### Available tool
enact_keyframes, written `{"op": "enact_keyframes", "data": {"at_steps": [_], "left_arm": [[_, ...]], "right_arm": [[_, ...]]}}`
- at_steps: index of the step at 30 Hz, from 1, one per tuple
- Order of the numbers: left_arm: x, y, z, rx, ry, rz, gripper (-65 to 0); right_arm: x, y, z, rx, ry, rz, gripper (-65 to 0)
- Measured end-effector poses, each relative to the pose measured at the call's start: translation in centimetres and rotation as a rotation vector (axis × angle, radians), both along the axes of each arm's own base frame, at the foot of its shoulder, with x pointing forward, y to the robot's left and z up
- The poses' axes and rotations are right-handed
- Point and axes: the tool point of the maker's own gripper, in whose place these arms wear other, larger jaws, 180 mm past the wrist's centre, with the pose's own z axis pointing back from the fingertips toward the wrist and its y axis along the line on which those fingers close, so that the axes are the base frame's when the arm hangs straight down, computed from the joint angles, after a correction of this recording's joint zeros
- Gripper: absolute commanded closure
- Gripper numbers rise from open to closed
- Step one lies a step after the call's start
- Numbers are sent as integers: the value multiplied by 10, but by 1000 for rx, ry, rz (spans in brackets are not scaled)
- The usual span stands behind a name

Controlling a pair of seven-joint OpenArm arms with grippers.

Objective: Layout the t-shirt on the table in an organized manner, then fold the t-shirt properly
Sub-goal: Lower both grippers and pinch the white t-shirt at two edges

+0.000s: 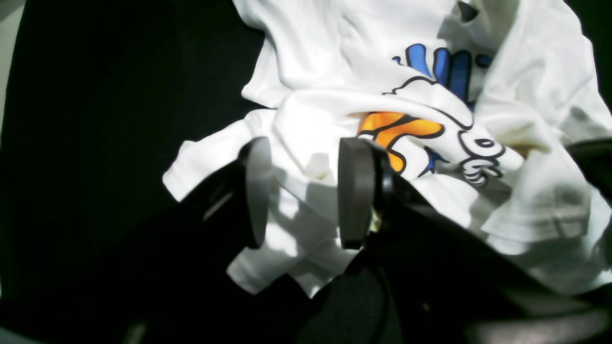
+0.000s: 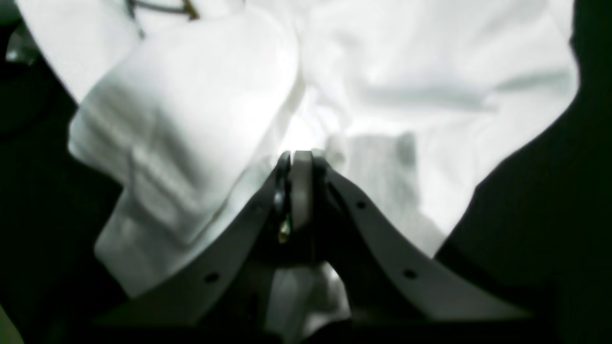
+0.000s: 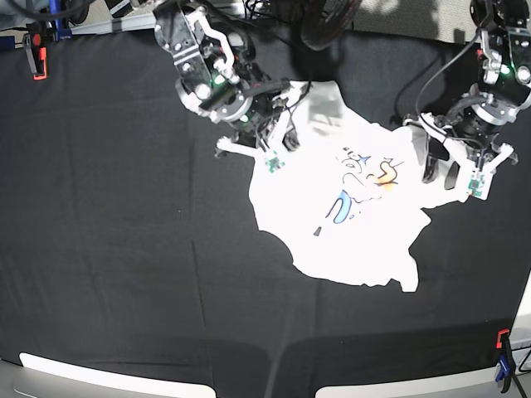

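T-shirt (image 3: 348, 224) lies crumpled mid-table (image 3: 124, 249), print partly showing. Our right gripper (image 2: 301, 160) has its jaws pinched tight on a white fold, likely to pull it flat. Our left gripper (image 1: 306, 191) hovers above the shirt, jaws apart, nothing held yet.

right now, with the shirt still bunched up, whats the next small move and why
Probably open the right hand for a fresh grip: the left hand's jaws stand open well above the crumpled white printed cloth t-shirt, while the right hand is already shut on cloth. With both holding, the arms could spread it over the black-draped table.
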Motion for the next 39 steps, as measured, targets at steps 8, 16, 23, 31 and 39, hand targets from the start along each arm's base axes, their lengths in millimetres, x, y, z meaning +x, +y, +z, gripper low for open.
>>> {"op": "enact_keyframes", "data": {"at_steps": [8, 16, 23, 31, 39], "left_arm": [[0, 0, 0, 0, 0, 0, -215], [0, 0, 0, 0, 0, 0, -215], [0, 0, 0, 0, 0, 0, -215], [0, 0, 0, 0, 0, 0, -215], [0, 0, 0, 0, 0, 0, -215]], "right_arm": [[-13, -53, 23, -102, -75, -48, 0], [1, -174, 60, -161, -141, -322, 0], [5, -154, 76, 65, -116, -341, -17], [-27, -44, 84, 198, -134, -34, -336], [5, -1, 87, 235, -140, -104, -334]]}}
